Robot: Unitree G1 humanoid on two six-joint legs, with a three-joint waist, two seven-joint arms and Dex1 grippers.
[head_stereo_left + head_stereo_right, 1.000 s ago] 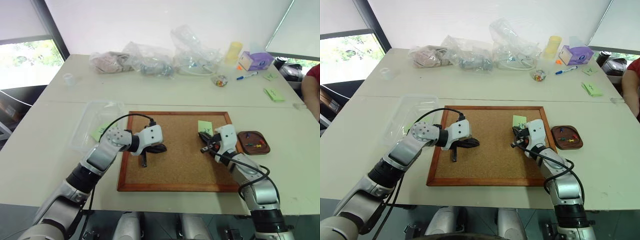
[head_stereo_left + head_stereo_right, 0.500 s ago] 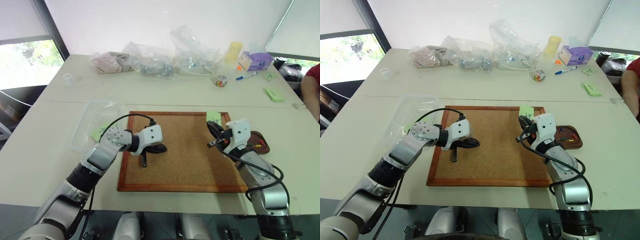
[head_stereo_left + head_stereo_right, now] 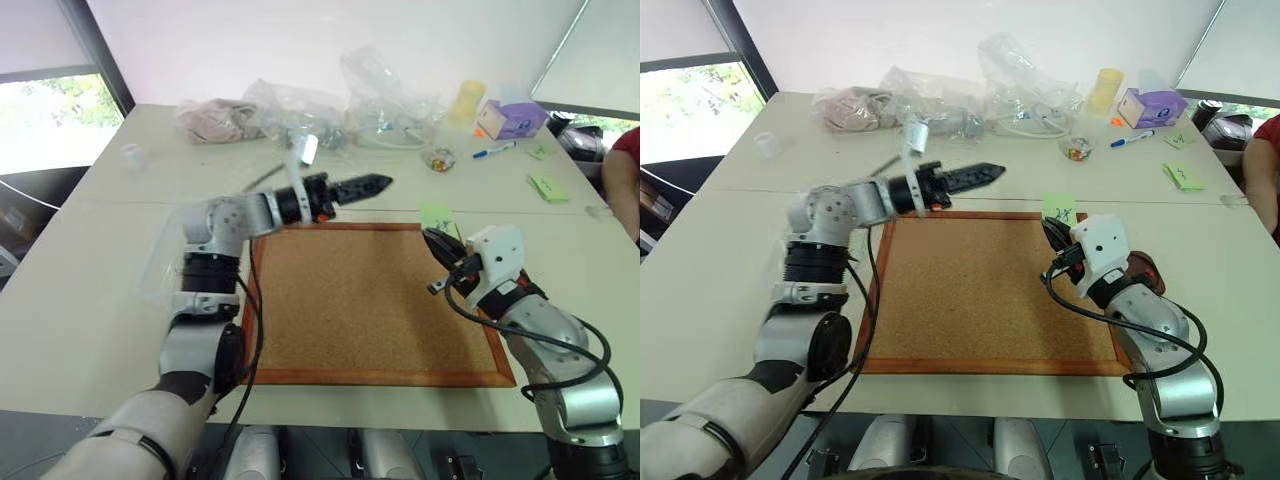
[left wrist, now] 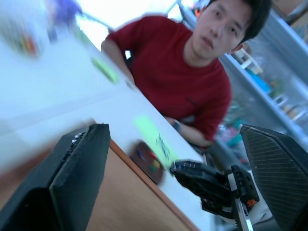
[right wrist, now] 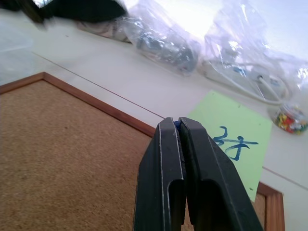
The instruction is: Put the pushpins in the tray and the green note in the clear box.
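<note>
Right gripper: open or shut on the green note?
Shut on the green note: right gripper fingers pressed together, note pinched at the tips, lifted off the corkboard.

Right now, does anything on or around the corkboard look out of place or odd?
No. The green note is off the corkboard, held up in the shut right gripper, and the left gripper hangs in the air over the board's far edge.

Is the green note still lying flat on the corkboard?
No. The right gripper holds the green note lifted at the corkboard's far edge.
</note>
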